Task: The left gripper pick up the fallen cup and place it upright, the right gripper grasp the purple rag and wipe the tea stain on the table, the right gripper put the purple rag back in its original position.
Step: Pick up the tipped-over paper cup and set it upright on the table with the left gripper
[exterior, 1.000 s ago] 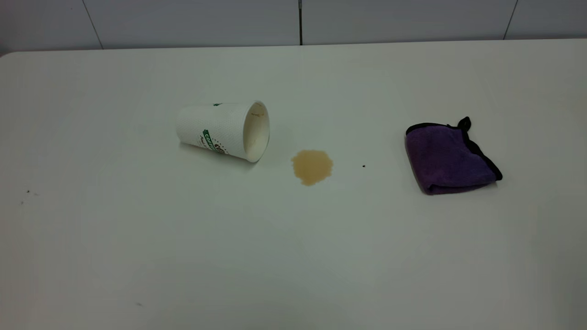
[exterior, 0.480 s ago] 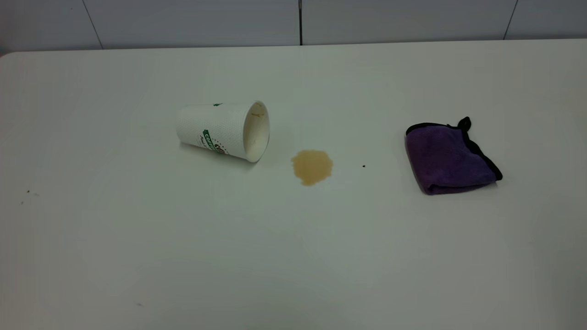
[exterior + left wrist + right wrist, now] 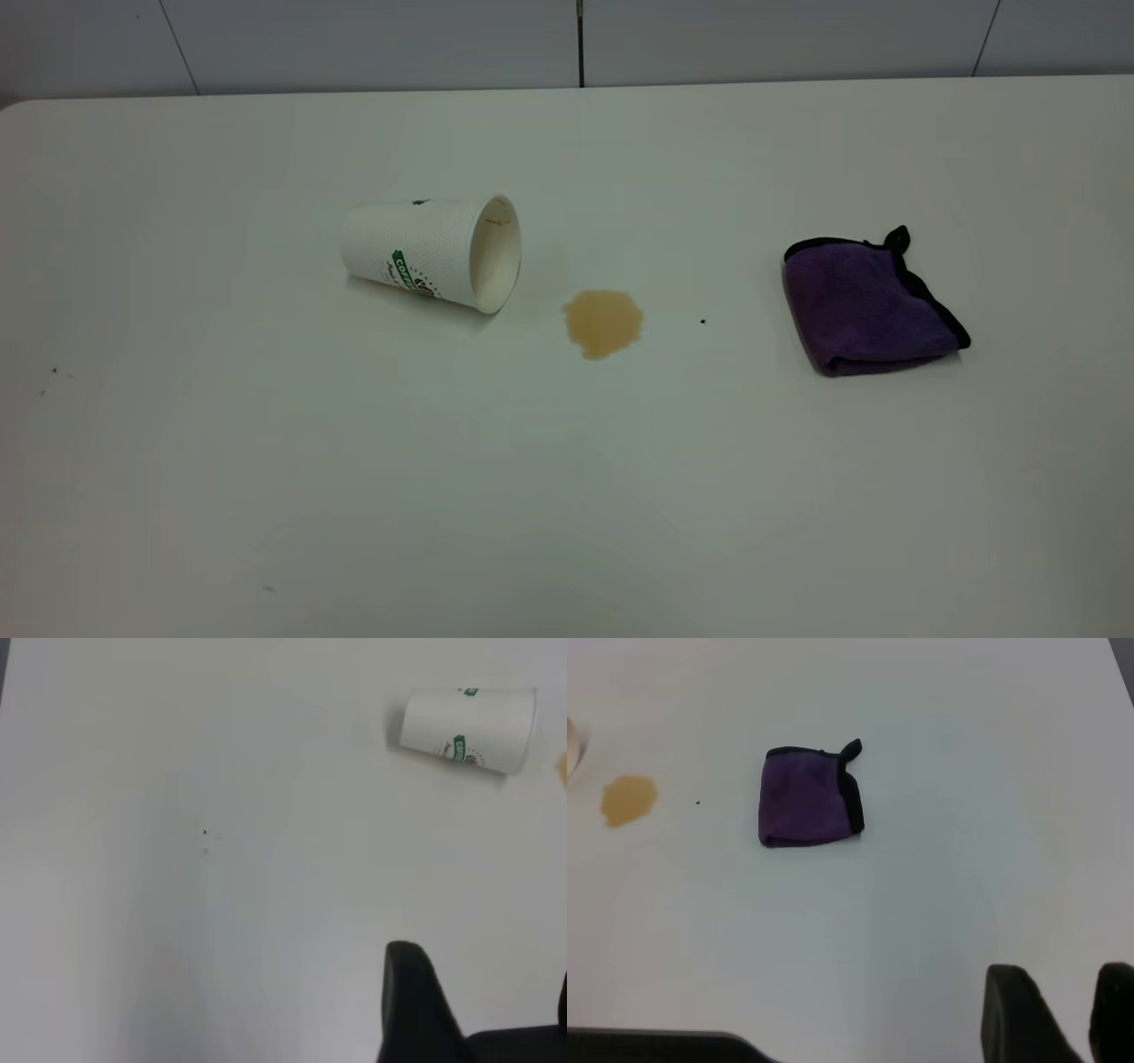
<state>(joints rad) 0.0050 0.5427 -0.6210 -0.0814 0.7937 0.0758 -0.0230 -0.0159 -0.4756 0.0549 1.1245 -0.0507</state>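
The cup (image 3: 425, 252) lies on its side on the white table (image 3: 567, 496), left of centre, its mouth turned toward the tea stain (image 3: 603, 322). To the right lies the folded purple rag (image 3: 864, 306). Neither gripper appears in the exterior view. In the left wrist view the left gripper (image 3: 483, 988) hangs open above bare table, far from the cup (image 3: 465, 729). In the right wrist view the right gripper (image 3: 1090, 1005) shows a narrow gap with nothing in it, well away from the purple rag (image 3: 804, 797) and the tea stain (image 3: 628, 800).
A tiny dark speck (image 3: 702, 321) sits between the stain and the rag. A few faint marks (image 3: 53, 372) dot the table's left side. A grey panelled wall (image 3: 567, 40) runs behind the table's far edge.
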